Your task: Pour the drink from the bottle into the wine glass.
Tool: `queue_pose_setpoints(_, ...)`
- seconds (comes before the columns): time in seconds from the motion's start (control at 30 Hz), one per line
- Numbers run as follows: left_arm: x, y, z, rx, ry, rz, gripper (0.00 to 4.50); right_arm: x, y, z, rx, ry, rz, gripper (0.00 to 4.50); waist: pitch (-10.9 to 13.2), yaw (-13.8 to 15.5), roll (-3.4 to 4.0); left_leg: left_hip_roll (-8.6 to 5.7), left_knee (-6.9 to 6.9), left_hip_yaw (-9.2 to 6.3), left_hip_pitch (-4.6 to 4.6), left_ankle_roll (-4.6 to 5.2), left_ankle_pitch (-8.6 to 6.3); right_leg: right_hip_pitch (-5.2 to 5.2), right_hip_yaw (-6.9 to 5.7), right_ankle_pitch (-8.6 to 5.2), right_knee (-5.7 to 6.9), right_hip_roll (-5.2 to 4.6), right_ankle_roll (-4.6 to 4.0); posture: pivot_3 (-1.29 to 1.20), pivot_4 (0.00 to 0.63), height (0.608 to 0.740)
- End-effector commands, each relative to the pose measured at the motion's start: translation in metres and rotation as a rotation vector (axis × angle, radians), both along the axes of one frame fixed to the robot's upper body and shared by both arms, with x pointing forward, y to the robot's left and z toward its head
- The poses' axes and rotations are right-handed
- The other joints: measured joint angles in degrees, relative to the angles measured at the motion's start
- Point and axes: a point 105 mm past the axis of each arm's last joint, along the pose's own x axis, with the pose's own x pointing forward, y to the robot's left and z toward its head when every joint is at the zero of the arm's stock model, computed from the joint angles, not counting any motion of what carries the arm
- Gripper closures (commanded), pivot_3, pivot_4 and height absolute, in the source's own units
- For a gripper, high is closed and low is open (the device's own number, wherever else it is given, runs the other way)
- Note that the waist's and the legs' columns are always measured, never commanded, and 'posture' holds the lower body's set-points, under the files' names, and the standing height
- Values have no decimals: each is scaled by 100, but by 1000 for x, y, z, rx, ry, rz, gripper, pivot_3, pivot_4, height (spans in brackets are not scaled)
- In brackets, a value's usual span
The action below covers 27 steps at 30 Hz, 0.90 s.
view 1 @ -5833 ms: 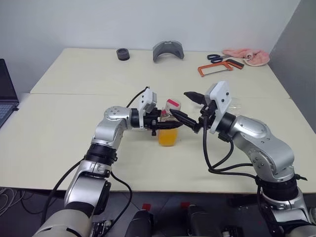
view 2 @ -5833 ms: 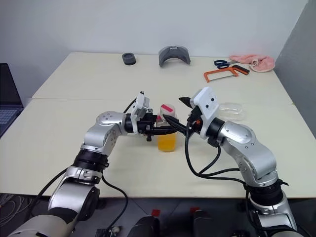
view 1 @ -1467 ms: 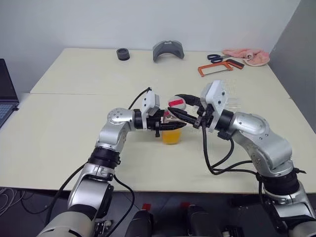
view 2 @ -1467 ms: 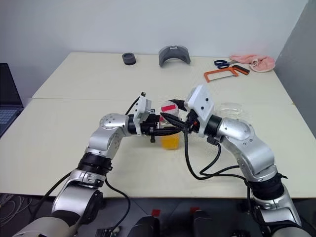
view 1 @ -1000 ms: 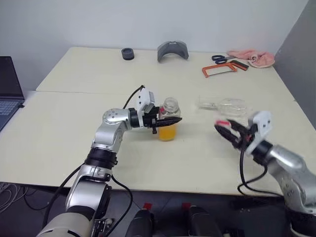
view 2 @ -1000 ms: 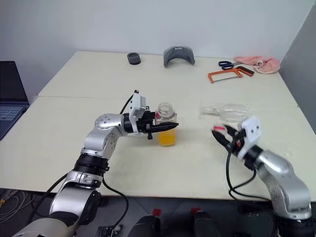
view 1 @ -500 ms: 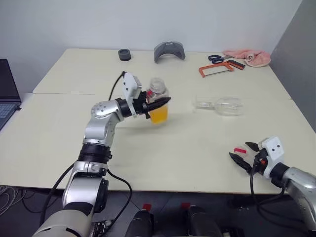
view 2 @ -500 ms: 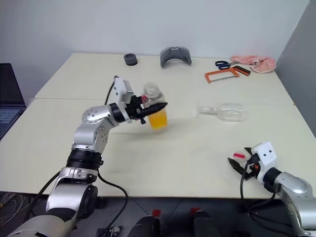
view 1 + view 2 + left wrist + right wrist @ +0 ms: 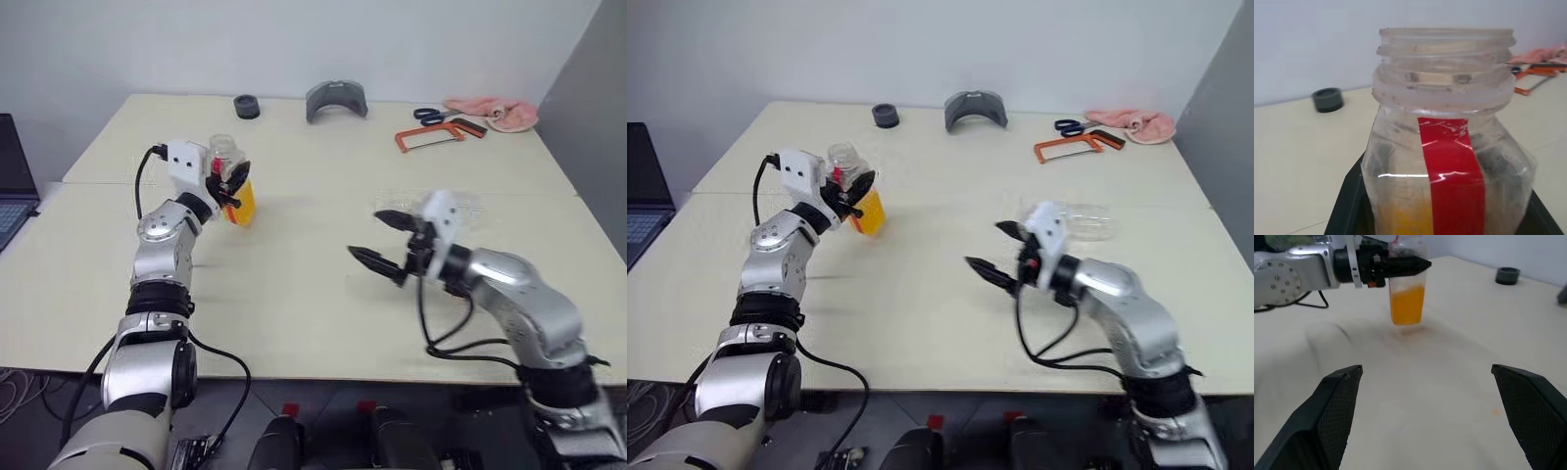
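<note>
Holding the uncapped bottle (image 9: 231, 174) upright at far left, the left gripper (image 9: 227, 191) is clamped on its body, orange drink (image 9: 1407, 305) low inside. The wine glass (image 9: 1080, 220) lies on its side, right of centre. Right gripper (image 9: 385, 240), fingers spread wide and empty, sits just near of it; judgement: stand the glass upright first, then tilt the bottle slowly.

Red-striped clear bottle (image 9: 1444, 161), orange drink (image 9: 1407, 305)

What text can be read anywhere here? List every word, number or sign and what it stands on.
None can be read.
The bottle: its label is a plain red stripe without letters.
The laptop at the table's edge: its keys are too small to read.
</note>
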Motion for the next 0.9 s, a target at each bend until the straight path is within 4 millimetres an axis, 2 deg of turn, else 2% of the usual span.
queue_pose_setpoints(0.03, 1, 9, 25, -40, -90, 39, 2850, 8, 15, 4, -16, -24, 0, 0, -1, 40, -2, -5, 1, -2, -2, 0, 0, 0, 0, 0, -3, -5, 1, 0, 150, 740)
queue_pose_setpoints(0.17, 2, 10, 19, -54, -84, 47, 2850, 15, 32, 8, -18, -41, 13, 0, -2, 60, -3, -8, 1, -6, -5, 0, 0, -1, -4, 1, -8, -8, 1, 0, 150, 740)
queue_pose_setpoints(0.37, 4, 12, 3, -72, -51, 67, 2850, 15, 40, 8, -14, -49, 24, 0, -2, 32, -3, -5, -1, -6, -3, 0, 0, -6, -6, 1, 0, 2, 0, 0, 150, 740)
queue_pose_setpoints(0.67, 0, 5, -10, -45, -56, 44, 66, 11, 43, 7, -8, -34, 33, 0, -2, -7, -2, -4, -2, -6, -1, 0, 0, -7, -5, 1, 4, 3, 0, 0, 150, 740)
queue_pose_setpoints(0.9, -9, 8, -26, -15, -49, 79, 28, 4, 40, -4, -29, 2, 48, 0, -2, -40, -2, 0, -3, -10, -1, 0, 0, -8, -5, 1, 6, 3, 0, 0, 150, 740)
